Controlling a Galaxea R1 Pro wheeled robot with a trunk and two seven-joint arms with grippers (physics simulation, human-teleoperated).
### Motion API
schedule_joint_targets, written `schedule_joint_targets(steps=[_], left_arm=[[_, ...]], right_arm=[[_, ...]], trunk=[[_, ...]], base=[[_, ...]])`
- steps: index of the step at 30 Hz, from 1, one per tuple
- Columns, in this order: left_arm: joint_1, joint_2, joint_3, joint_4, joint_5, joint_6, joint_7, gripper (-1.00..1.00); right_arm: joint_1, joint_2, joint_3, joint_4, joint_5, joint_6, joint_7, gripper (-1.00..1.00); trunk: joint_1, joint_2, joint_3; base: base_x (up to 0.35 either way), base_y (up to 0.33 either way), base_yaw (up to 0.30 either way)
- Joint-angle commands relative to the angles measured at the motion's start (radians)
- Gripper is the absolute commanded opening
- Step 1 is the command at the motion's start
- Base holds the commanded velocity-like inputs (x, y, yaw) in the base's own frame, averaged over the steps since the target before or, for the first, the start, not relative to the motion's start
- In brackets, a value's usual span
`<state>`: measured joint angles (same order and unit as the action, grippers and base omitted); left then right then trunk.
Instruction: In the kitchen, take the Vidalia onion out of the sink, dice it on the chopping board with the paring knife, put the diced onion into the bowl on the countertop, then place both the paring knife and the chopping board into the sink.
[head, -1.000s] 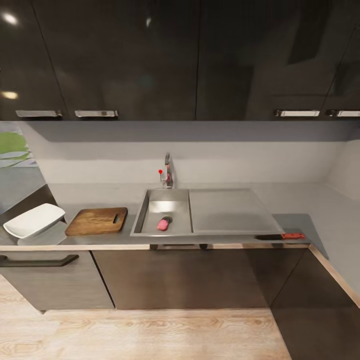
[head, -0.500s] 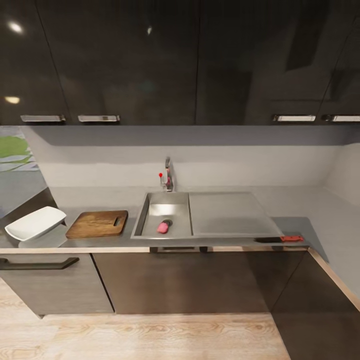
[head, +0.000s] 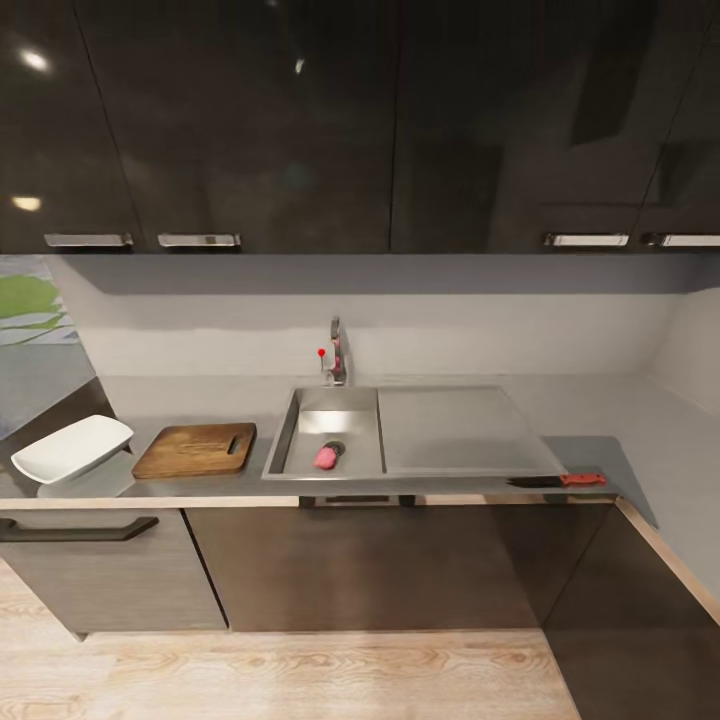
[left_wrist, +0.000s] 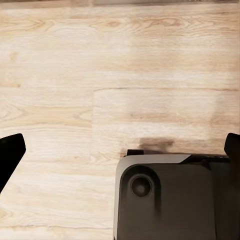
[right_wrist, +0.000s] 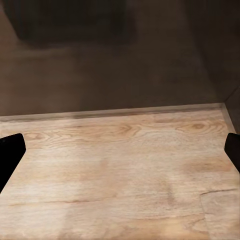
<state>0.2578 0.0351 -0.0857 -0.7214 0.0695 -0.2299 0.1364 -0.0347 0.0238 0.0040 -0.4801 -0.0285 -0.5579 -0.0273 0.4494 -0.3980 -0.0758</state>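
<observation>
The left gripper (left_wrist: 120, 150) is spread wide, one dark fingertip (left_wrist: 10, 152) at each side edge of the left wrist view, over light wood floor (left_wrist: 100, 65) and the robot's dark base (left_wrist: 170, 200) at lower right. The right gripper (right_wrist: 120, 150) is equally wide over floor, with dark cabinets (right_wrist: 100, 60) across the top.

In the head view the sink (head: 300, 420) sits at center; a pink-red object (head: 327, 455), apparently the onion, lies in its basin. The board (head: 196, 449) lies just left of the sink, the bowl (head: 72, 448) at far left. The knife (head: 560, 481) lies at the right of the counter (head: 590, 450), near its front edge.
</observation>
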Motion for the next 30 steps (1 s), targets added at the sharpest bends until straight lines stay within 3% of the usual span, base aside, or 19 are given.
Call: schedule_joint_targets(steps=[1,16,19,21,23,24,25,26,30], left_arm=[[0.000,0.002,-0.008,-0.001,0.007,-0.002,0.009,1.00],[0.000,0.001,-0.008,-0.002,0.007,-0.003,0.009,1.00],[-0.004,-0.028,-0.009,-0.121,0.004,0.019,0.010,1.00],[-0.007,-0.033,-0.009,-0.227,0.002,0.103,0.010,1.00],[-0.012,-0.035,-0.009,-0.349,0.001,0.253,0.009,1.00],[-0.013,-0.035,-0.009,-0.380,0.001,0.294,0.009,1.00],[-0.014,-0.036,-0.009,-0.468,0.001,0.405,0.007,1.00],[-0.018,-0.037,-0.009,-0.521,0.002,0.461,0.007,1.00],[-0.057,-0.038,-0.009,-0.626,0.003,0.551,0.007,1.00]], right_arm=[[-0.001,0.000,0.001,0.001,-0.003,-0.004,-0.002,1.00],[-0.001,0.002,0.001,0.001,-0.003,-0.007,-0.002,1.00],[-0.001,0.001,0.001,0.001,-0.003,-0.007,-0.002,1.00],[-0.001,0.001,0.001,0.001,-0.003,-0.007,-0.002,1.00],[-0.001,0.001,0.001,0.001,-0.004,-0.007,-0.002,1.00],[-0.001,0.001,0.000,0.001,-0.004,-0.007,-0.002,1.00],[-0.001,0.000,0.000,0.001,-0.004,-0.007,-0.002,1.00],[-0.001,0.000,-0.001,0.001,-0.004,-0.007,-0.002,1.00],[-0.001,0.001,-0.001,0.001,-0.004,-0.007,-0.002,1.00]], trunk=[[0.001,-0.002,-0.002],[0.001,-0.002,-0.002],[0.001,-0.002,-0.002],[0.001,-0.002,-0.002],[0.001,-0.002,-0.002],[0.001,-0.002,-0.002],[0.001,-0.002,-0.002],[0.001,-0.002,-0.002],[0.001,-0.002,-0.002]], base=[[0.000,0.000,0.000],[0.000,0.000,0.000],[0.000,0.000,0.000],[0.000,0.000,0.000],[0.000,0.000,0.000],[0.000,0.000,0.000],[0.000,0.000,0.000],[0.000,0.000,0.000],[0.000,0.000,0.000]])
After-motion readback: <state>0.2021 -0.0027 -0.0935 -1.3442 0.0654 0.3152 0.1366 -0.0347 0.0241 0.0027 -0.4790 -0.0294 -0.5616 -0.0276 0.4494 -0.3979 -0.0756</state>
